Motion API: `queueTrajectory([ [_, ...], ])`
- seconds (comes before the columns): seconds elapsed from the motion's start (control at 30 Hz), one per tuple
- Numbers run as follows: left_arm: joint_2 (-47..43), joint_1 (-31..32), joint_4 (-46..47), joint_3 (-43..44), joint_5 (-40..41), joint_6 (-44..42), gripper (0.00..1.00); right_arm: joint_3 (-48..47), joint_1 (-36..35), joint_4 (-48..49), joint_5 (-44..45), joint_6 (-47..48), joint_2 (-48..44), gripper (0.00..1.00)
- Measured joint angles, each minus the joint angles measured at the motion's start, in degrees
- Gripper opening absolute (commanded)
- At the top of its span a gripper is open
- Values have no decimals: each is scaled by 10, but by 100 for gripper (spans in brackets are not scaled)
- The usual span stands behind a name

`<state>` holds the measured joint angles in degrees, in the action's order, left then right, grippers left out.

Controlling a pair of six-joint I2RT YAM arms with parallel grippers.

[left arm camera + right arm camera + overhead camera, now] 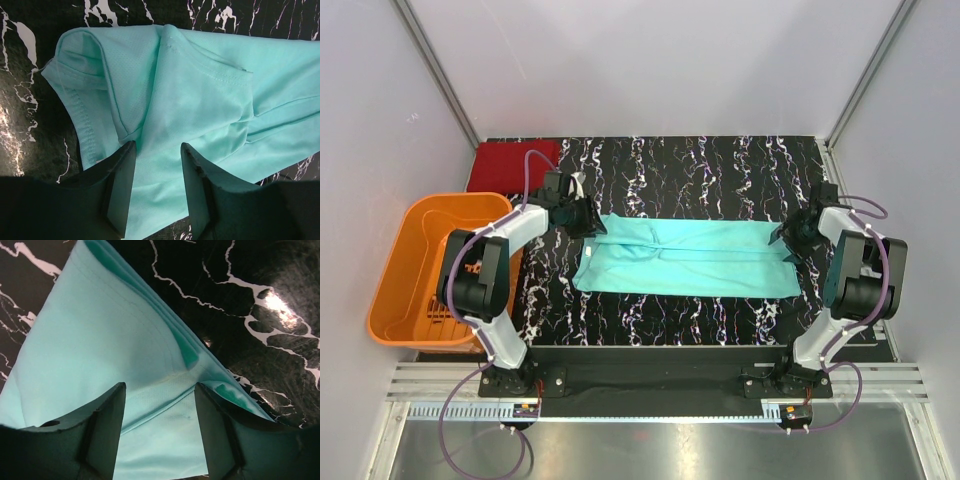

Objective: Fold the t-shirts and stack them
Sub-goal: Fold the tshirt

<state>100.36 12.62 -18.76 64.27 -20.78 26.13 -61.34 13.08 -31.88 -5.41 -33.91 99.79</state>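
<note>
The light teal-green t-shirt (685, 257) lies folded into a long band across the middle of the black marbled table. My left gripper (590, 224) is open just above its left end, where a sleeve fold and hem show (165, 95). My right gripper (788, 240) is open above its right end, whose layered edge (150, 365) runs between my fingers. Neither gripper holds cloth. The dark red t-shirt (512, 164) lies folded at the far left corner.
An orange plastic slatted basket (405, 262) stands on the table's left side, next to my left arm. White walls with metal posts enclose the table on three sides. Bare marbled surface (710, 165) shows behind and in front of the teal shirt.
</note>
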Motion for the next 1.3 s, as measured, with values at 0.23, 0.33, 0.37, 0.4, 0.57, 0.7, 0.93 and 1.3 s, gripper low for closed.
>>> queueTrajectory([
  [0.23, -9, -2, 6, -2, 11, -2, 47, -2, -44, 26, -58, 40, -31, 86],
  [0.33, -9, -3, 3, 10, 10, -5, 47, -33, -100, 46, -115, 57, -27, 88],
  [0.37, -9, -4, 4, 15, 10, -5, 47, -55, -125, 52, -140, 61, -16, 88],
  [0.4, -9, -4, 5, 20, 9, -6, 47, -77, -147, 64, -164, 63, 0, 87],
  [0.57, -8, -10, 5, 40, 8, -9, 42, -195, -257, 136, -266, 57, 116, 84],
  [0.7, -7, -34, 6, 52, 4, -7, 23, -268, -315, 161, -311, 43, 203, 76],
  [0.93, 61, -101, 38, 63, -45, 22, 10, -323, -327, 174, -354, 12, 274, 63],
  [1.3, 113, -96, 64, 74, -87, 56, 11, -363, -340, 175, -383, 10, 343, 63],
])
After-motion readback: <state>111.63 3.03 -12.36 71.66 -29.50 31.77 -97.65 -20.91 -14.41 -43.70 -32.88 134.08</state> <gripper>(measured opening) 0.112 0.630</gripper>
